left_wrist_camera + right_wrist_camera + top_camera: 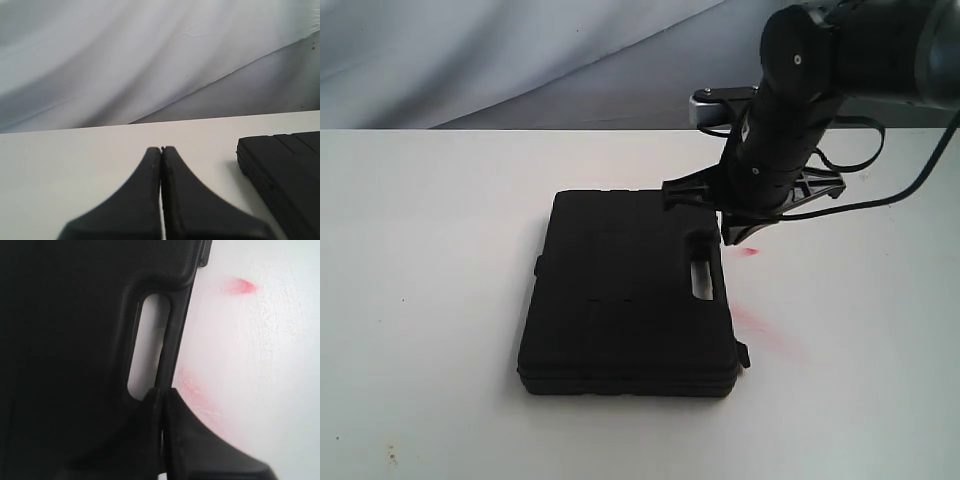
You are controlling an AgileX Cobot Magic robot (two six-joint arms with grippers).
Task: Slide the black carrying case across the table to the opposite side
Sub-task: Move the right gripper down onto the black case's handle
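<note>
1. The black carrying case [625, 295] lies flat on the table [420, 250], with its handle edge below the tips of the right claw [161, 392].
2. The right claw is pinched together and holds nothing. Its tips hover above the bar beside the handle slot [147, 345], and they do not press on it yet.
3. The left claw [161, 149] is also closed and empty, well above the table, with a corner of the case near it off to one side.
4. For a clean slide I would keep the right claw closed, bring it low and push against the case's side wall, not over its lid.
5. I would push near the middle of that edge. Contact this close to one end will probably make the case swivel.
6. I would go slowly, as the pink smears [241, 286] beside the claw may change the grip of the surface.
7. The case is closed, so I cannot see what is inside it. Loose contents might shift, so I would avoid jerks.
</note>
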